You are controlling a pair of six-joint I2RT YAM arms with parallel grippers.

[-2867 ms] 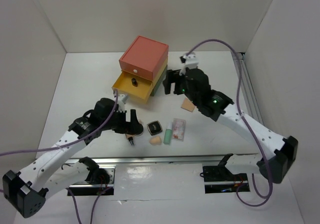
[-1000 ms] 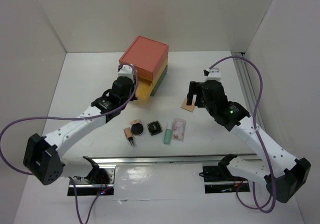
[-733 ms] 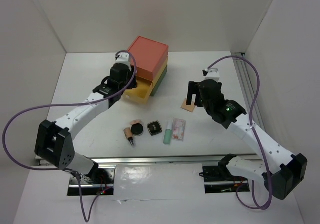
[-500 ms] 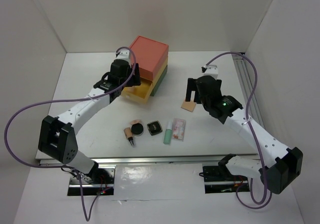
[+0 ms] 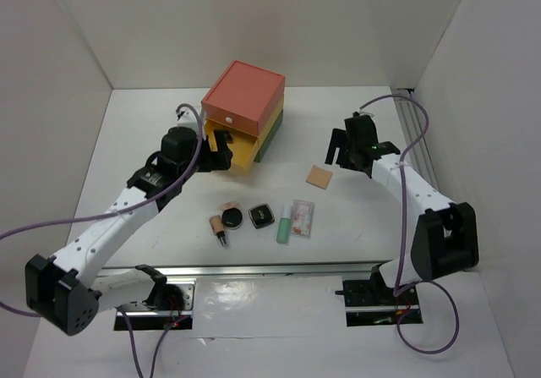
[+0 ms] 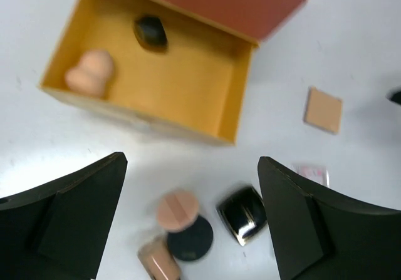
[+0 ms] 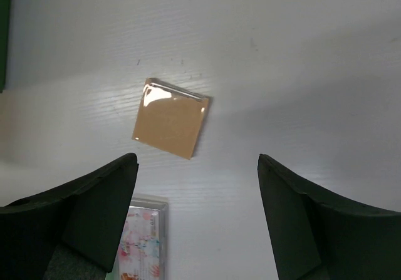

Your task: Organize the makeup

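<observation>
The left gripper point(image 6: 191, 162) is held above the table point(image 5: 127, 141) in front of the drawer box point(image 5: 245, 99). Its jaws are spread wide and nothing is held between them.

In the left wrist view, the open yellow drawer point(image 6: 188, 79) fills the upper half of the frame. A beige sponge point(image 6: 91, 72) is seen at its left end and a small black item point(image 6: 150, 32) near its back wall, the two lying apart.

Along the bottom of that view, a round black compact point(image 6: 190, 237) is seen with a round pink disc point(image 6: 175, 210) touching its upper edge. A square black compact point(image 6: 243, 213) lies just to the right of them and a tan lipstick point(image 6: 160, 264) to the lower left.

In the top view, this row is continued to the right by a mint-green tube point(image 5: 284, 223). A pink sachet point(image 5: 303, 218) lies just beside the tube.

The right gripper point(image 7: 197, 161) is held above the table at the right of centre in the top view. Its jaws are wide apart and empty. A tan square pad point(image 7: 170, 118) lies flat on the table in the upper left centre of the right wrist view, well apart from the row and touched by neither finger. Part of the pink sachet is shown at the bottom left of that view.
</observation>
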